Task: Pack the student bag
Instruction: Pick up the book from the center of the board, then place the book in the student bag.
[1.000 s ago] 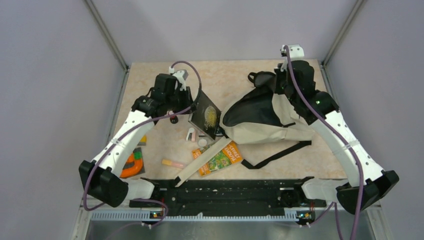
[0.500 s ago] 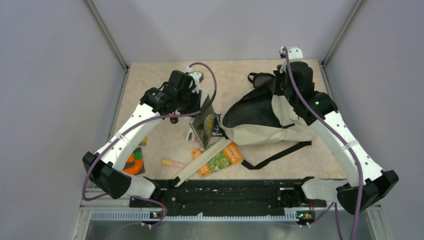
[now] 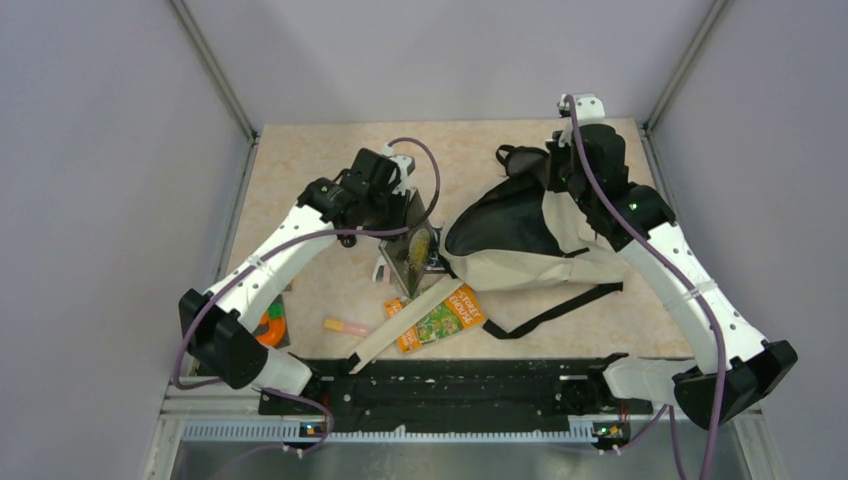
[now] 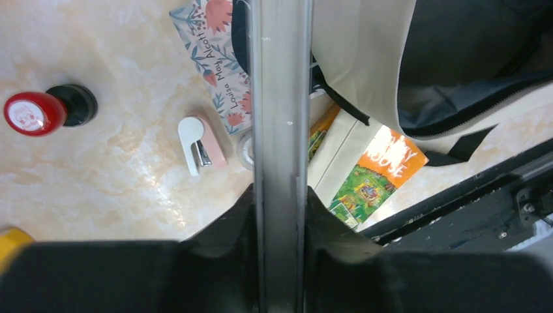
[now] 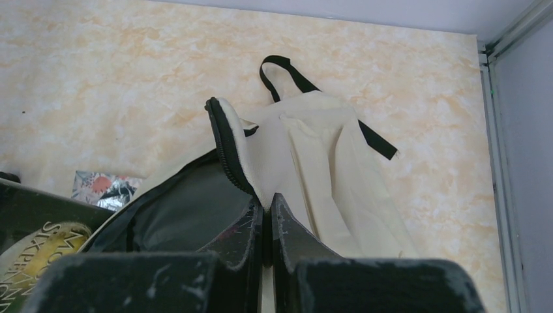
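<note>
The student bag, cream-beige with black lining, lies at centre right with its mouth open toward the left. It also shows in the right wrist view and the left wrist view. My right gripper is shut on the bag's zipper rim and holds the flap up. My left gripper is shut on a dark book with a yellow-green cover. The book is held on edge just left of the bag's mouth. Its grey edge runs up the left wrist view.
An orange-green book lies under a beige strap. A floral book, a pink-white stapler, a red stamp, a pink highlighter and an orange-green item lie at left.
My left arm has moved right toward the bag's mouth with the dark book, which has turned more on edge. The right arm and bag have not moved.
</note>
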`<state>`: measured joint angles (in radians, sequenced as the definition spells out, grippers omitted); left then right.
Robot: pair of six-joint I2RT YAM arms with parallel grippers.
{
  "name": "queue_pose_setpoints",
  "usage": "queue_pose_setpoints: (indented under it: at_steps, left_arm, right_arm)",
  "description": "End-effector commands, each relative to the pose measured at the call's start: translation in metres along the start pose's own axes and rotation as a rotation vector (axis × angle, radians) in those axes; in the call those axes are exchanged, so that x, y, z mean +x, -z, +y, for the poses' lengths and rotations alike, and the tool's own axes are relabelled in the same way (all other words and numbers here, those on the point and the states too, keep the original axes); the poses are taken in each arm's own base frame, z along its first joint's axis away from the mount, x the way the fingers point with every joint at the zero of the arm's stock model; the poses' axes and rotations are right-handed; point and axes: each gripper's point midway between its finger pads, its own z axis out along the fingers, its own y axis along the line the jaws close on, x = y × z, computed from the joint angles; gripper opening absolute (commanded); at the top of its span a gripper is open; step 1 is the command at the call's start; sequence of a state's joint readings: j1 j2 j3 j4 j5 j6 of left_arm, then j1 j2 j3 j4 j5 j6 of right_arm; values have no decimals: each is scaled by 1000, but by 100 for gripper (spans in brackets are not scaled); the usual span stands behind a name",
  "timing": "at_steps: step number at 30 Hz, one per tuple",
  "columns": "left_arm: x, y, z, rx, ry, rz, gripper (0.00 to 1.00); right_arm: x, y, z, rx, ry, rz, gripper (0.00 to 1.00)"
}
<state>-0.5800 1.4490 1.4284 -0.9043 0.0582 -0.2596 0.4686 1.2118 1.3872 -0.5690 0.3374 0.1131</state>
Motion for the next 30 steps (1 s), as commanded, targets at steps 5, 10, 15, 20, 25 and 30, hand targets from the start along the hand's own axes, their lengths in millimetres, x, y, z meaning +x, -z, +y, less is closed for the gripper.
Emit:
queue_pose_setpoints:
  at_steps: [5,10,15,20,25,30]
  left_arm:
    - [-48,40,-8,22,67,-283,0]
    - [-100,123,-14,112,229,-713,0]
    - [-114,156,-43,369,406,-857,0]
    - [-122,139,-81,663,579,-855,0]
    - [-119,112,-126,799,643,-777,0]
    - [-111,86,-142,794,710,-765,0]
  right_arm:
    - [-36,17,-2,-18,-54,-130,0]
    - [-37,19,-2,-20,-60,-135,0]
    - [-37,19,0,-30,-72,-139,0]
    - [-39,18,3,-44,-92,-149,0]
    - [-41,18,4,-48,-97,-151,0]
    - [-42,18,5,-53,-105,-154,0]
